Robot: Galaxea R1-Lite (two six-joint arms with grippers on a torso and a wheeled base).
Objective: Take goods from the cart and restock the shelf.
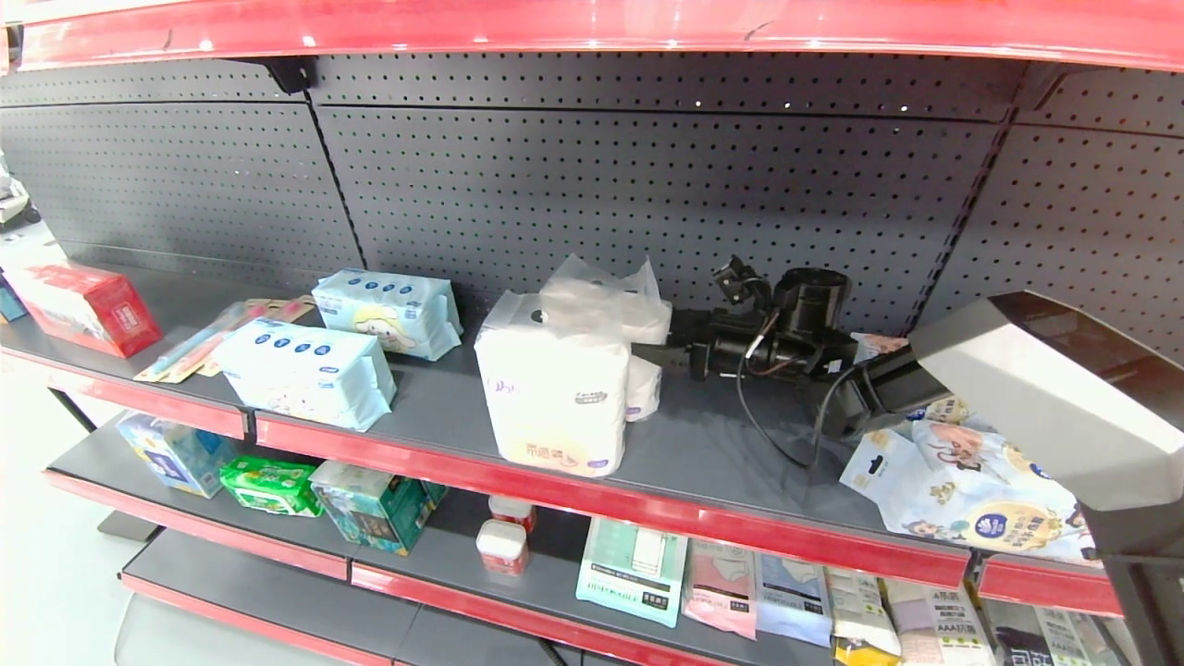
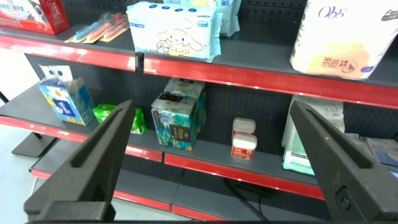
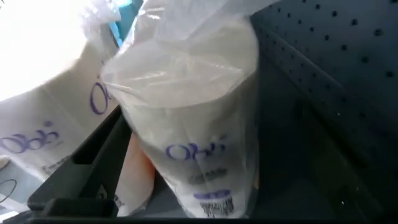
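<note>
A white toilet paper pack [image 1: 555, 388] stands upright near the front edge of the middle shelf [image 1: 703, 435]. Right behind it is a second toilet paper pack [image 1: 615, 305] in loose clear plastic, close to the pegboard. My right gripper [image 1: 664, 338] comes in from the right and is open around this second pack [image 3: 193, 124]; one dark finger [image 3: 93, 168] is at its side and the other is hidden behind it. My left gripper [image 2: 211, 168] hangs open and holds nothing, out in front of the lower shelves; the front pack [image 2: 342, 37] shows above it.
Two blue-and-white tissue packs [image 1: 305, 370] [image 1: 388, 310], toothbrush cards [image 1: 213, 338] and a red box [image 1: 83, 305] lie to the left on the same shelf. Printed bags [image 1: 971, 481] lie to the right. The lower shelf holds teal boxes [image 2: 180, 115], small jars [image 2: 244, 138] and flat packets [image 1: 634, 569].
</note>
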